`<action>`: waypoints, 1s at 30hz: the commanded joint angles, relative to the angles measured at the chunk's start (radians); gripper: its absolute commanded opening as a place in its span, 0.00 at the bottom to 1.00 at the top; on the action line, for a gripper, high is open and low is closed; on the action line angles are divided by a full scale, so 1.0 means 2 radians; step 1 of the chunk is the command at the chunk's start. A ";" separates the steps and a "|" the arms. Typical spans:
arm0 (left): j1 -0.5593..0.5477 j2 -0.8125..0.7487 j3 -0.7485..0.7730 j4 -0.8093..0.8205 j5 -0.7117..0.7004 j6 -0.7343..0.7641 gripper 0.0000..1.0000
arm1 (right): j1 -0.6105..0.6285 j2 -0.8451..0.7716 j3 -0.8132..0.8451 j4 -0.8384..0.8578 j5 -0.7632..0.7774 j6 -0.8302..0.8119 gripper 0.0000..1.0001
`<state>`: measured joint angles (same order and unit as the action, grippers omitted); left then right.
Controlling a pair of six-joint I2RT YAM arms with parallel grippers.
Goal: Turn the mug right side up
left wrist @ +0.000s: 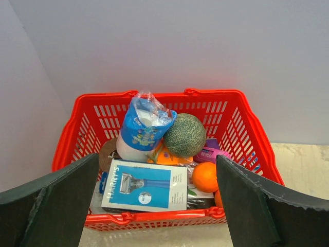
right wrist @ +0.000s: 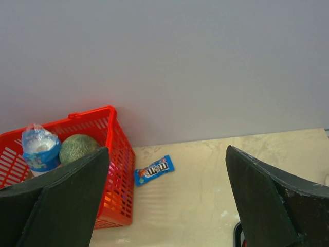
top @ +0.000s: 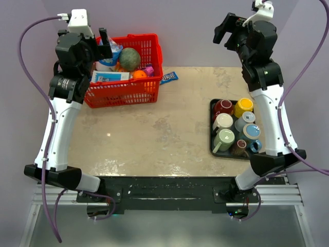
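Note:
Several mugs stand packed on a black tray at the right of the table: red, yellow, white, grey, green, blue and others. The grey mug seems to show a closed base; I cannot tell for sure which one is inverted. My left gripper is open and empty, raised over the red basket; the left wrist view shows it open too. My right gripper is open and empty, high above the table's far right.
The red basket at the back left holds a melon, an orange, a razor box and a blue bag. A blue candy packet lies beside it. The tray's corner shows below the right gripper.

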<state>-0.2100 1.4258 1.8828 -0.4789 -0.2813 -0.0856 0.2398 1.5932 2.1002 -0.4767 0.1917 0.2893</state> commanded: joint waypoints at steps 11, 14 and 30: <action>0.001 -0.056 -0.130 0.065 0.191 -0.006 0.99 | -0.006 -0.083 -0.108 -0.136 0.058 0.113 0.98; 0.001 -0.066 -0.165 0.082 0.220 -0.018 0.99 | 0.021 -0.089 -0.154 -0.201 0.092 0.160 0.94; 0.001 -0.056 -0.238 0.174 0.326 -0.098 0.99 | 0.115 -0.283 -0.534 -0.231 0.146 0.401 0.75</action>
<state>-0.2100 1.3258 1.4170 -0.2325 0.2974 -0.2249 0.4541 1.0950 1.1786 -0.9897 0.4587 0.9417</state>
